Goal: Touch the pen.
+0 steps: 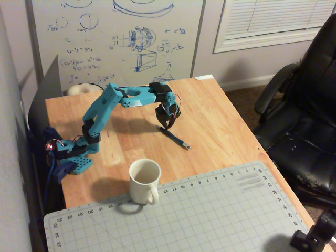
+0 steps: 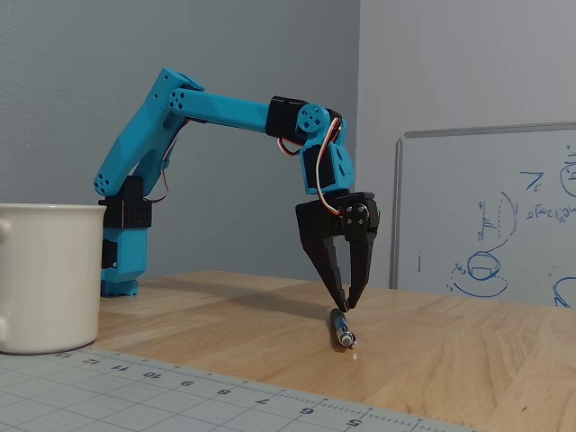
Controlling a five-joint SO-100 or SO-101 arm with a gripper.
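Note:
The pen (image 1: 177, 138) is thin and dark with a small silvery end, lying on the wooden table (image 1: 220, 126) and pointing away from the arm toward the lower right. In the fixed view the pen (image 2: 341, 327) lies end-on, its silvery tip toward the camera. My gripper (image 1: 168, 124) points down over the pen's upper-left end. In the fixed view my gripper (image 2: 346, 304) has its black fingertips nearly together, just above the pen's far end or touching it. It holds nothing.
A white mug (image 1: 144, 181) stands in front of the arm, at the edge of a grey cutting mat (image 1: 210, 215); it also shows in the fixed view (image 2: 47, 274). A black office chair (image 1: 304, 110) stands right of the table. A whiteboard (image 1: 121, 37) is behind.

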